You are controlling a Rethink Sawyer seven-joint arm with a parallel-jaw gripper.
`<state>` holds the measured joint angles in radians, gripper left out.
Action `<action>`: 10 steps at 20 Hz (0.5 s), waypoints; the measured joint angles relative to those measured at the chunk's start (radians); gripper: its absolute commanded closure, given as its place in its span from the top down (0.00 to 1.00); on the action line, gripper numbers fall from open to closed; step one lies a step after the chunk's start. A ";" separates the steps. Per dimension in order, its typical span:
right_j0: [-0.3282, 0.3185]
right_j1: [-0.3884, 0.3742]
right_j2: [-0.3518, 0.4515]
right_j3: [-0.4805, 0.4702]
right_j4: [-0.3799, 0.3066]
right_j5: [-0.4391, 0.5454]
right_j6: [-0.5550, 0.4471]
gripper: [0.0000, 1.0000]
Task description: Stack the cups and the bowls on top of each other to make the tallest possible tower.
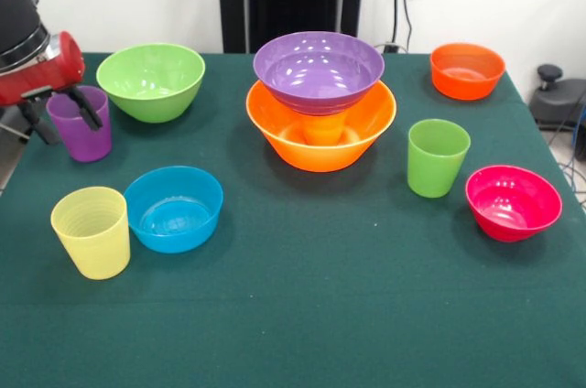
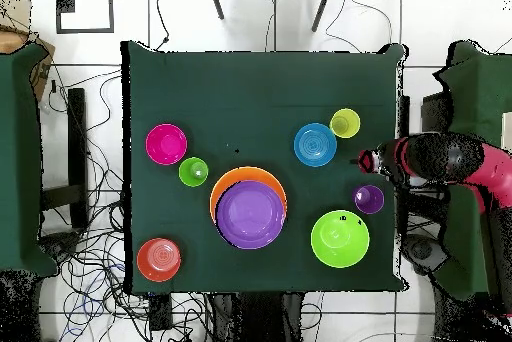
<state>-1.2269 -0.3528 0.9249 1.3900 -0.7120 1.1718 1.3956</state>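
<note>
The tower stands mid-table: the wide purple bowl [image 1: 318, 70] sits raised in the large orange-yellow bowl [image 1: 275, 132], and an orange cup [image 1: 322, 129] shows plainly inside that bowl, under the purple one. In the overhead view the purple bowl [image 2: 250, 214] covers most of the orange-yellow bowl [image 2: 224, 186]. My gripper [image 1: 62, 115] is open at the table's left edge, its fingers in front of the upright purple cup [image 1: 81, 136], clear of it. In the overhead view the gripper [image 2: 363, 163] is beside the purple cup [image 2: 368, 199].
Loose on the green cloth are a light green bowl [image 1: 151, 81], a blue bowl [image 1: 174, 210], a pale yellow cup [image 1: 92, 232], a green cup [image 1: 438, 157], a pink-red bowl [image 1: 513, 203] and an orange-red bowl [image 1: 467, 70].
</note>
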 measured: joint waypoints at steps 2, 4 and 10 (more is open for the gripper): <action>0.000 0.000 0.000 -0.004 0.000 0.003 0.000 1.00; 0.000 0.000 -0.001 -0.009 0.000 0.003 0.000 1.00; 0.000 0.002 -0.003 -0.028 -0.003 0.003 -0.001 1.00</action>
<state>-1.2269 -0.3511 0.9222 1.3622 -0.7148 1.1749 1.3948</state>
